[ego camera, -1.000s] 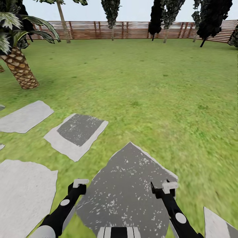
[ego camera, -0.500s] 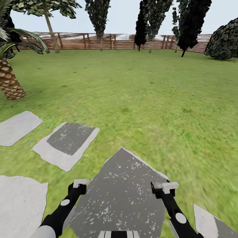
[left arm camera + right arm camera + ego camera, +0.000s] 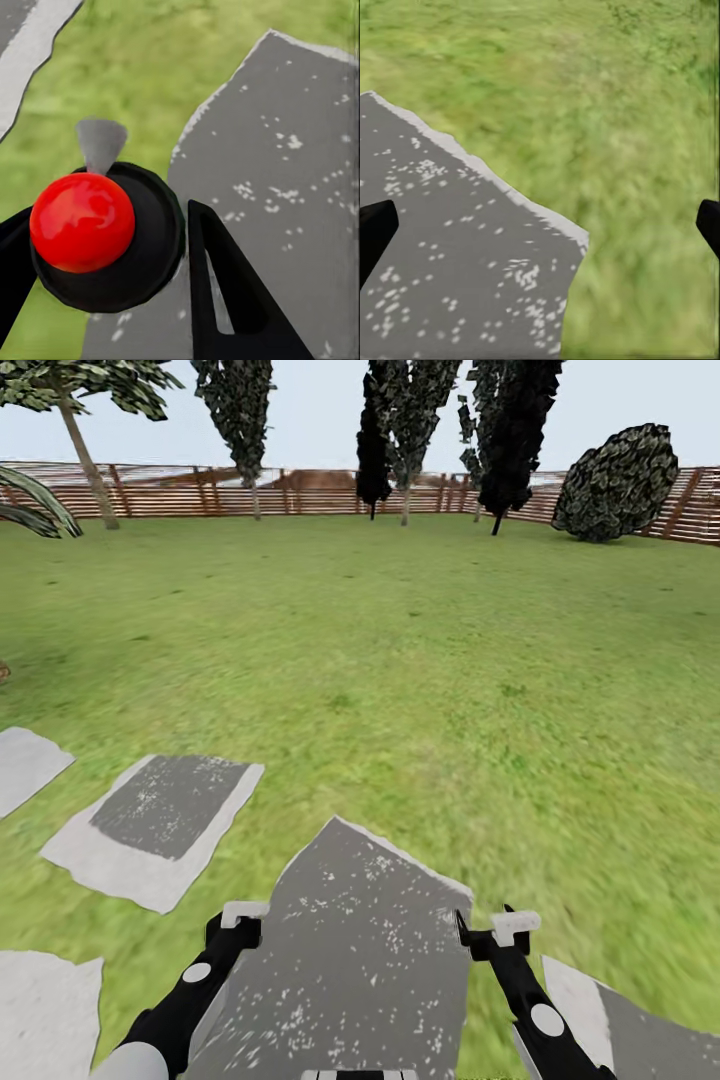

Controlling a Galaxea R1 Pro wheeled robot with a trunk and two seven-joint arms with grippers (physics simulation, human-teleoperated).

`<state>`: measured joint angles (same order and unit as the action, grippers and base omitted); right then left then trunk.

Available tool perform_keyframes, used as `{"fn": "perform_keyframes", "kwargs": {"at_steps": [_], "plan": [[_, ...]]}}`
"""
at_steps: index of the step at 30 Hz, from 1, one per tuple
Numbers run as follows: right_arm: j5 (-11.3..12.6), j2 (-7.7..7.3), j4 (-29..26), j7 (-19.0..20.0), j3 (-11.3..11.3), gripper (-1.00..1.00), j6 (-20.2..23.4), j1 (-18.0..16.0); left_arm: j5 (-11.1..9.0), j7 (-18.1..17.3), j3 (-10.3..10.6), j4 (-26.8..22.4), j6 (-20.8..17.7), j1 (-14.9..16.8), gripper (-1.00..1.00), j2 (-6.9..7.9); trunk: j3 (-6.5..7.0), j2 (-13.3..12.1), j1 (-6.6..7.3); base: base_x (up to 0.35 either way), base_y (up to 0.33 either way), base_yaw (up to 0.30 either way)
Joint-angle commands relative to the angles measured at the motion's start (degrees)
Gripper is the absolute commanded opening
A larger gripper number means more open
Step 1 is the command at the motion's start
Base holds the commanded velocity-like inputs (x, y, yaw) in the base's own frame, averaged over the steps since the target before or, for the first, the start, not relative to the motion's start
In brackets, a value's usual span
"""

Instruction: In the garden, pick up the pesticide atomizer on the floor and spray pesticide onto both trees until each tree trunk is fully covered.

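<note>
A wide green lawn [image 3: 400, 660] is seen across most of the head view, bounded along the upper edge by a brown slatted wooden fence [image 3: 300, 495]. Tall trees [image 3: 410, 400] with dark jagged foliage are ranged before the fence at upper centre, their pale trunks [image 3: 405, 505] thin at this distance; a round dark bush [image 3: 615, 482] sits at upper right, and a leaning tree [image 3: 85, 460] at upper left. Grey paving slabs [image 3: 350, 960] are spread over the lower part of the frame, one [image 3: 160, 825] at lower left set apart in the grass. Both arms are seen at the bottom edge, over the large speckled slab. The left gripper [image 3: 238, 922] is at lower left; in the left wrist view a black round-bodied object topped by a glossy red ball [image 3: 82, 221], with a small grey cone beyond it, is clamped between the dark fingers [image 3: 225, 300] — taken to be the pesticide atomizer [image 3: 142, 247]. The right gripper [image 3: 497, 930] is at lower right; in the right wrist view its fingertips [image 3: 375, 229] are spread to opposite edges, nothing between them, with slab edge and grass below.
</note>
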<state>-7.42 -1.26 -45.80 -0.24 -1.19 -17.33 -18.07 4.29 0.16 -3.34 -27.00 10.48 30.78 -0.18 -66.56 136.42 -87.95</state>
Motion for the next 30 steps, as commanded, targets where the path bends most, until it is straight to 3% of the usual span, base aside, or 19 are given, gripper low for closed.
{"fn": "perform_keyframes", "kwargs": {"at_steps": [1,25,30], "plan": [[-0.57,0.03,0.03,-0.02,-0.13,1.00,-0.16,-0.04,0.45,0.01,-0.23,0.02,0.18,0.01,-1.00,-0.03,0.20,-0.40,0.23,0.000,0.000,-0.277],[-0.57,0.03,0.11,-0.02,-0.13,1.00,-0.16,0.03,0.45,0.03,-0.17,0.02,0.33,-0.02,-1.00,-0.07,5.76,-10.03,5.51,0.000,0.000,-0.275],[-0.57,0.03,0.09,-0.02,-0.13,1.00,-0.16,0.04,0.45,0.08,-0.17,0.02,0.40,-0.02,-1.00,-0.08,6.03,-10.03,5.51,0.000,0.000,-0.273]]}}
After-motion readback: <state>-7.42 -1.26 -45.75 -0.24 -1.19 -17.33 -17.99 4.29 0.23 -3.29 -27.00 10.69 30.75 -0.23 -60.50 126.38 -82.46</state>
